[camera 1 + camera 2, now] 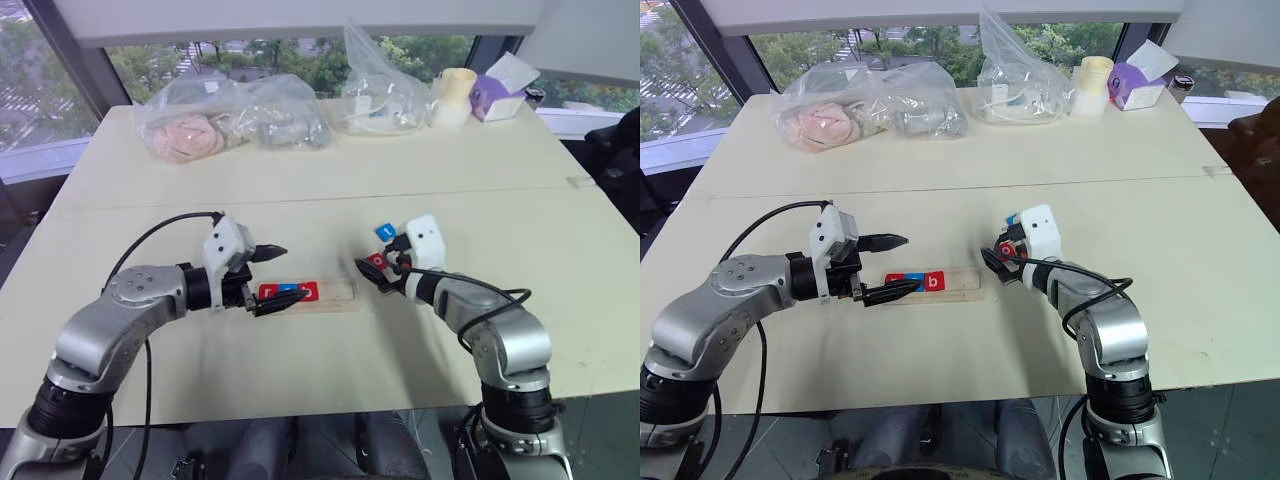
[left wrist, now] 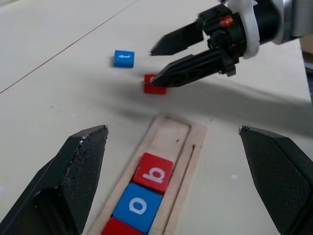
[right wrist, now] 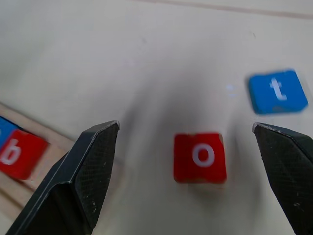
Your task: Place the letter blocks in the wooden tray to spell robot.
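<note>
Right gripper [image 3: 186,176] fingers are standing wide around the red o block [image 3: 200,157]; closing off-centre risks nudging it toward the blue t block [image 3: 278,91]. Left gripper [image 2: 181,181] fingers are also standing wide, empty, over the wooden tray [image 2: 193,147].

Head stereo pair looks forward and down over the pale desk [image 1: 330,200]. Both wrist cameras sit close, sharing the red square "o" tile [image 3: 200,157] and blue "t" tile [image 3: 278,91].

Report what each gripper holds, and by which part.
Nothing is held. The left gripper and right gripper are both open and empty; the red o block lies on the table.
</note>
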